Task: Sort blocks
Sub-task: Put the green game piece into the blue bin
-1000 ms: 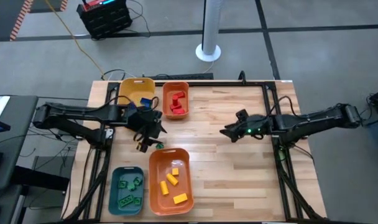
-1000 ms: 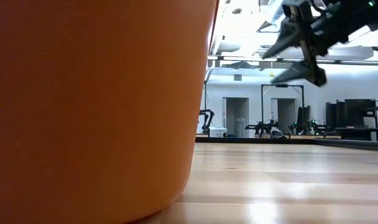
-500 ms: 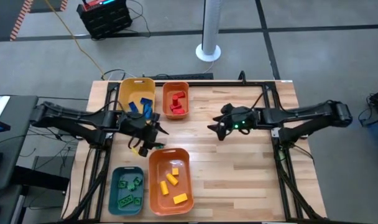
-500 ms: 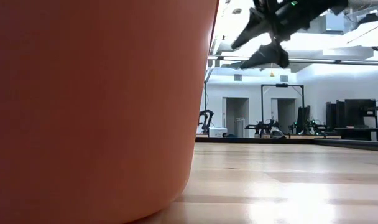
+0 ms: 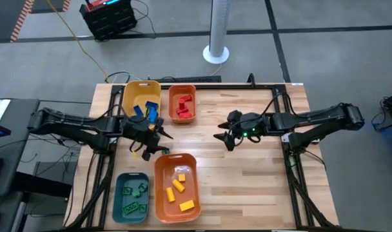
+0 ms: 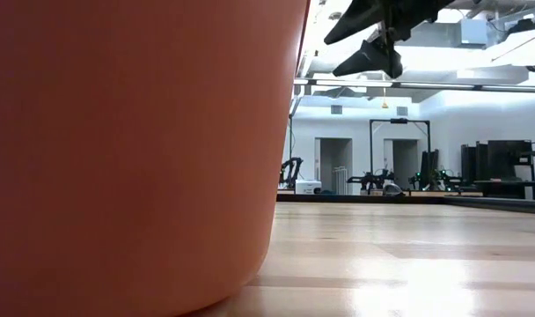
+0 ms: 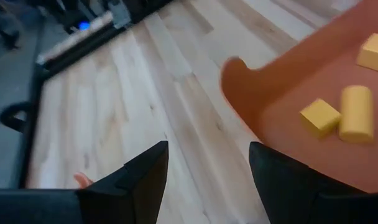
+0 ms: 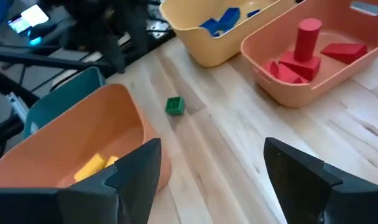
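Right gripper [image 5: 222, 138] has slid further toward the green block [image 8: 174, 105], fingers open; left gripper [image 5: 149, 147], open-fingered, has edged back.

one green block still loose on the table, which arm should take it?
Probably left. The green block lies just beside the left gripper, near the large orange bin. The right gripper hangs open farther off, mid-table. Both look empty.

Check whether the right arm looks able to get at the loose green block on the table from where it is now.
Probably yes. The green block lies alone on bare wood between the large orange bin and the yellow bin. The right gripper hangs open above the table, with nothing between. The left gripper is close and could crowd it.
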